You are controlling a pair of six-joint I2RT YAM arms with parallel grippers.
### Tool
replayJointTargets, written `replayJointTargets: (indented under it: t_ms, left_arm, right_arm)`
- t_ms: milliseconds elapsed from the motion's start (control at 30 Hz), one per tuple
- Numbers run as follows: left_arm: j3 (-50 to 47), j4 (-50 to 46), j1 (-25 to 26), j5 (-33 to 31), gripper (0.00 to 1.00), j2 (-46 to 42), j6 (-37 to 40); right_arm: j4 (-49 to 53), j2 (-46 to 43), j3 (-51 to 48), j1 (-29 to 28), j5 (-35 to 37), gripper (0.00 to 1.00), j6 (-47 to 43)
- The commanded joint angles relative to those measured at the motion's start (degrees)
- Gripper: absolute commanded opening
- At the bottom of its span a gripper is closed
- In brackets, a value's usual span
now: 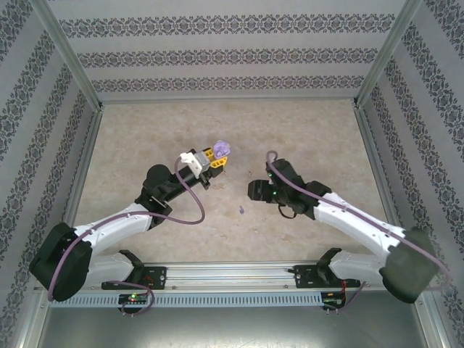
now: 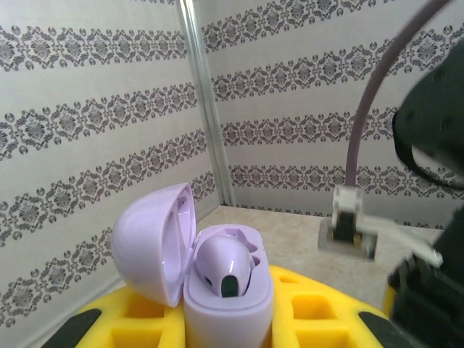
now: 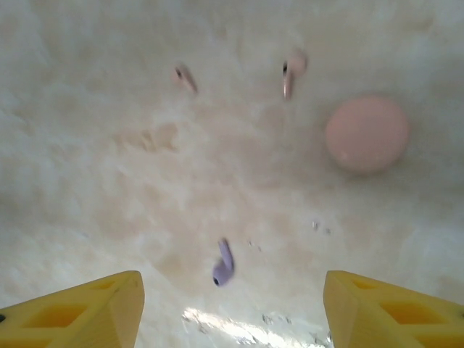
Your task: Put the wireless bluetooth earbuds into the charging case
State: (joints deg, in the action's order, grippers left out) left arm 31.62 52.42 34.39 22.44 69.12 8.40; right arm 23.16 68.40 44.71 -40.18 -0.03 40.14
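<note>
My left gripper (image 1: 215, 161) is shut on the purple charging case (image 1: 221, 150), holding it above the table. In the left wrist view the case (image 2: 228, 308) stands upright between the yellow fingers (image 2: 322, 312), its lid (image 2: 148, 243) swung open to the left. One purple earbud (image 2: 225, 262) sits in it. A second purple earbud (image 3: 223, 264) lies on the table (image 1: 239, 210). My right gripper (image 3: 232, 301) hovers open over it, a yellow finger (image 3: 80, 312) on each side and nothing between them. In the top view that gripper (image 1: 255, 191) is just right of the earbud.
Two pale pink earbuds (image 3: 185, 78) (image 3: 291, 72) and a shut round pink case (image 3: 366, 133) lie on the table beyond the purple earbud. Patterned walls enclose the table on three sides. The right arm's black wrist (image 2: 431, 138) is close to the held case.
</note>
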Motion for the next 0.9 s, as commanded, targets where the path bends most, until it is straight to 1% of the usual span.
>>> replayJointTargets:
  t_ms: [0, 233, 400, 633, 867]
  left_arm:
    - [-1.52, 2.64, -0.29, -2.13, 0.00, -2.36, 0.60]
    - [-2.92, 1.54, -0.62, -2.83, 0.00, -4.42, 1.09]
    - [-3.22, 1.75, -0.73, -3.17, 0.00, -4.88, 1.33]
    - [-3.09, 2.23, -0.91, -3.54, 0.00, -5.34, 1.69]
    - [-3.05, 2.24, -1.34, -3.73, 0.00, -5.73, 1.96]
  right_arm:
    - [-0.72, 5.27, -0.16, -3.45, 2.73, 0.66, 3.20]
    - [-5.85, 17.37, 1.13, -7.49, 1.03, 0.65, 6.51]
    - [-8.14, 22.28, 2.43, -8.76, 0.22, 0.65, 8.13]
    - [-10.67, 25.74, 4.30, -9.56, -1.08, 0.62, 9.32]
    - [-11.74, 27.31, 6.24, -10.84, -2.58, 0.59, 10.32]
